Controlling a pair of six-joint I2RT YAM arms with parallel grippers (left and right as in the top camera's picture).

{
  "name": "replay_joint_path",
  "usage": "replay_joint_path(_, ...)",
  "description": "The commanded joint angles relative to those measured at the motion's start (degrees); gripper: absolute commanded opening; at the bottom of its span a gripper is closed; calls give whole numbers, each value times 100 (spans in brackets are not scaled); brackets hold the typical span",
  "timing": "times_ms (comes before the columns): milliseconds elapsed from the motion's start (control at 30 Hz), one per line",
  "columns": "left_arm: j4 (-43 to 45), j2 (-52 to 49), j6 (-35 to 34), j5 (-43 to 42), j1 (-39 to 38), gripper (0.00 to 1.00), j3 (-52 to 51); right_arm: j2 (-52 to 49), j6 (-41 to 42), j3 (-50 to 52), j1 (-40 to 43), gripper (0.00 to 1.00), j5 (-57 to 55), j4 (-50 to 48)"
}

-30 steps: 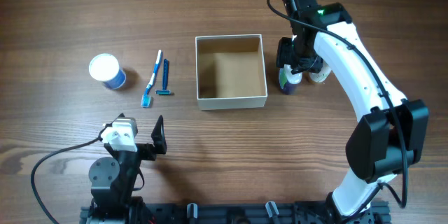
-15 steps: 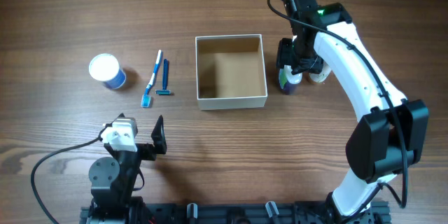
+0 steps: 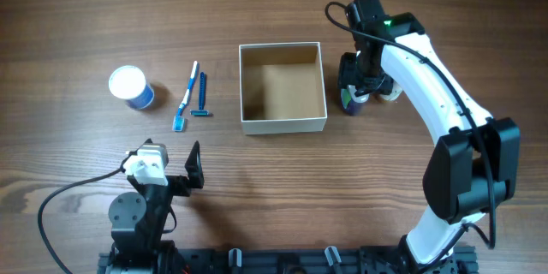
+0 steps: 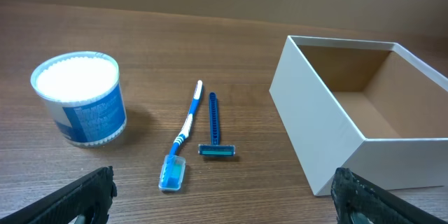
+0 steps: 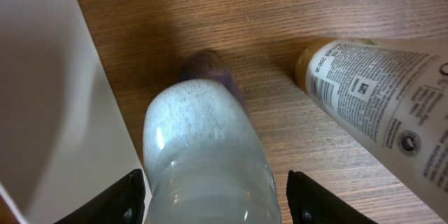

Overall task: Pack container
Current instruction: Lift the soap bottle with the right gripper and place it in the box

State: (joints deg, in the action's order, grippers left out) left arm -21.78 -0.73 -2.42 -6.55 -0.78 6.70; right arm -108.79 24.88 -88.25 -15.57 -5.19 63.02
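Observation:
The container (image 3: 282, 122) is a square white-walled box with a tan inside, standing empty at mid-table; its wall shows in the left wrist view (image 4: 315, 133) and at the left of the right wrist view (image 5: 49, 112). My right gripper (image 3: 358, 75) (image 5: 217, 199) is just right of the box, partly open over a clear bottle of pale liquid with a purple cap (image 3: 349, 101) (image 5: 203, 140). My left gripper (image 3: 171, 164) (image 4: 224, 203) is open and empty near the front edge, well short of the toiletries.
A blue toothbrush (image 3: 186, 96) (image 4: 183, 133) and a blue razor (image 3: 202, 96) (image 4: 213, 122) lie left of the box. A round blue tub with a white lid (image 3: 128, 86) (image 4: 78, 98) stands further left. A labelled bottle (image 3: 392, 92) (image 5: 378, 98) lies right of the clear bottle.
My right arm has lowered slightly over the bottle. The left arm and the other things have not moved.

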Motion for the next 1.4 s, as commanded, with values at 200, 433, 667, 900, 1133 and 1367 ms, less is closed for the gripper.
replay_joint_path(200, 20, 46, 68, -28, 31, 100, -15, -74, -109, 39, -9, 61, -122, -205)
replay_joint_path(433, 20, 46, 68, -28, 31, 100, -15, -70, -245, 9, -9, 48, -120, -238)
replay_joint_path(667, 20, 46, 68, -28, 31, 100, -15, -70, -289, 9, -9, 41, -122, -177)
replay_joint_path(900, 20, 46, 68, -31, 31, 100, -15, 238, -389, -160, -9, 34, -164, -188)
replay_joint_path(1133, 20, 46, 68, -28, 31, 100, -15, 885, -389, -831, -55, 20, -162, 131)
replay_joint_path(1367, 20, 46, 68, -28, 31, 100, -15, 1711, -393, -1058, -444, 15, -116, 120)
